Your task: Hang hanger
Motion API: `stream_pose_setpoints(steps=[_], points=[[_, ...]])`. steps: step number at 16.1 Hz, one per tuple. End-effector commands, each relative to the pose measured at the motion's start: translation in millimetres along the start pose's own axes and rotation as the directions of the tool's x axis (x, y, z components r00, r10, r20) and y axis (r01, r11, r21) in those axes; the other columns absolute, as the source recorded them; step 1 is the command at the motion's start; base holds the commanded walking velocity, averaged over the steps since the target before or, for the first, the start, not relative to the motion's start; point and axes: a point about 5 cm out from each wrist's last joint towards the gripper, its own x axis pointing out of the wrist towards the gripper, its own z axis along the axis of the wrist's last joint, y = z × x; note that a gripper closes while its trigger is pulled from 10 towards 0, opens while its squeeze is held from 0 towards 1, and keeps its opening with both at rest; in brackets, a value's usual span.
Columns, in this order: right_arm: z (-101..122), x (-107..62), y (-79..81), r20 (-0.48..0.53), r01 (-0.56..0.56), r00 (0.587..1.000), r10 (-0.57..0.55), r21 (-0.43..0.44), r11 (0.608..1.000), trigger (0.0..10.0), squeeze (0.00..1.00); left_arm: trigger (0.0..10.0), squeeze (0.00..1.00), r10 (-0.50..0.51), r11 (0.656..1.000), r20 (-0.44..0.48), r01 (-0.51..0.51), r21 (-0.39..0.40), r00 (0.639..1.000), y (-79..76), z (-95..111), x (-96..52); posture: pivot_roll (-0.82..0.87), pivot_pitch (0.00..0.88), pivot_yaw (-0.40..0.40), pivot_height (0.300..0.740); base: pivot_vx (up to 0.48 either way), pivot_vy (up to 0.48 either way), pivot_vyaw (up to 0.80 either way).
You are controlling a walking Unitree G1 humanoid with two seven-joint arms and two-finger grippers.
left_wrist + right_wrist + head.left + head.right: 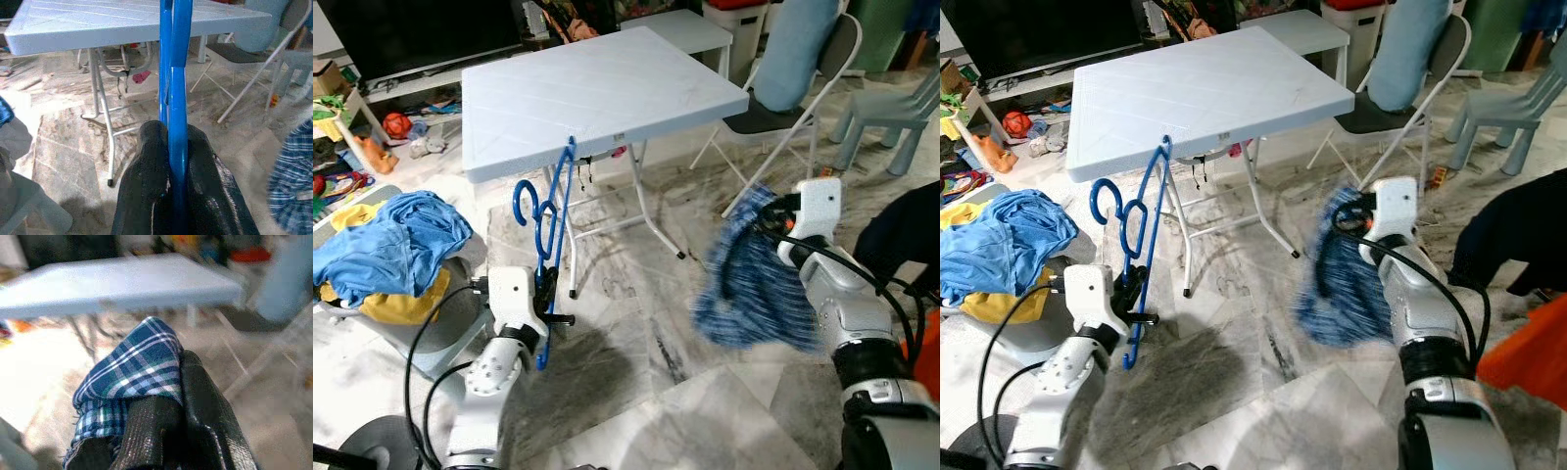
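While the left gripper [546, 290] pinches a blue hanger [551, 225] between its two black fingers [146, 196], the hanger stands nearly upright at about 9 o'clock from the middle of the head camera's view, its hooked end curling just in front of the near edge of the pale folding table [597, 93]. Seen from the left wrist, the blue bar runs straight up out of the closed fingers toward the tabletop's underside edge. At 3 o'clock, the right gripper [773, 220] is clamped on a blue plaid shirt [749, 289], which hangs blurred below it over the marble floor [636, 333]; from the right wrist, the checked cloth is bunched over the fingers [200, 406]. At 9 o'clock on the far side, a heap of blue and yellow clothes [386, 250] sits on a grey basket [411, 338]. A folding chair [783, 108] stands at 1 o'clock beside the table.
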Motion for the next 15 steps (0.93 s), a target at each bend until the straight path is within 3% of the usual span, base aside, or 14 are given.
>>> stream_pose_setpoints(steps=[1,3,4,5,7,10,12,14,15], points=[[11,-0.9,11.5,0.073,-0.062,0.995,0.061,0.009,0.998,10.0,0.00,10.0,0.00,0.043,0.999,0.033,-0.043,0.025,0.999,4.6,4,0.2,-0.08,0.000,0.119,0.740,0.000,0.000,0.00],[8,-18.4,25.7,0.112,-0.085,0.989,0.096,-0.100,0.991,10.0,0.00,10.0,0.00,0.095,0.995,0.063,-0.097,0.022,0.993,9.6,11,-1.5,-0.08,0.000,0.118,0.740,0.000,0.000,0.00],[2,-33.0,30.5,0.119,-0.103,0.986,0.113,-0.087,0.991,10.0,0.00,10.0,0.00,0.120,0.992,0.074,-0.122,0.023,0.990,13.2,13,-5.1,-0.08,0.000,0.116,0.740,0.000,0.000,0.00],[-1,-36.1,29.5,0.109,-0.094,0.989,0.103,-0.081,0.992,10.0,0.00,10.0,0.00,0.122,0.992,0.075,-0.124,0.025,0.990,13.6,12,-6.4,-0.08,0.000,0.116,0.740,0.000,0.000,0.00],[-19,-53.8,21.8,0.050,-0.031,0.998,0.034,-0.066,0.997,10.0,0.00,10.0,0.00,0.143,0.989,0.072,-0.145,0.029,0.987,18.5,10,-13.9,-0.08,0.000,0.120,0.740,0.000,0.000,0.00],[-19,-55.4,28.4,0.022,-0.057,0.998,0.062,-0.165,0.985,10.0,0.00,10.0,0.00,0.155,0.987,0.088,-0.157,0.026,0.984,21.8,12,-13.1,-0.08,0.000,0.124,0.740,0.000,0.000,0.00],[-19,-54.5,35.5,0.003,-0.097,0.995,0.098,-0.133,0.986,10.0,0.00,10.0,0.00,0.149,0.988,0.093,-0.152,0.030,0.984,20.4,14,-12.3,-0.08,0.000,0.122,0.740,0.000,0.000,0.00],[-17,-52.8,44.5,-0.018,-0.105,0.994,0.104,-0.212,0.971,10.0,0.00,10.0,0.00,0.149,0.988,0.104,-0.152,0.021,0.983,17.9,17,-11.6,-0.08,0.000,0.118,0.740,0.000,0.000,0.00],[-16,-52.6,48.0,-0.012,-0.127,0.992,0.127,-0.162,0.979,10.0,0.00,10.0,0.00,0.158,0.987,0.124,-0.161,0.014,0.980,18.1,20,-12.0,-0.08,0.000,0.113,0.740,0.262,0.000,0.00]])
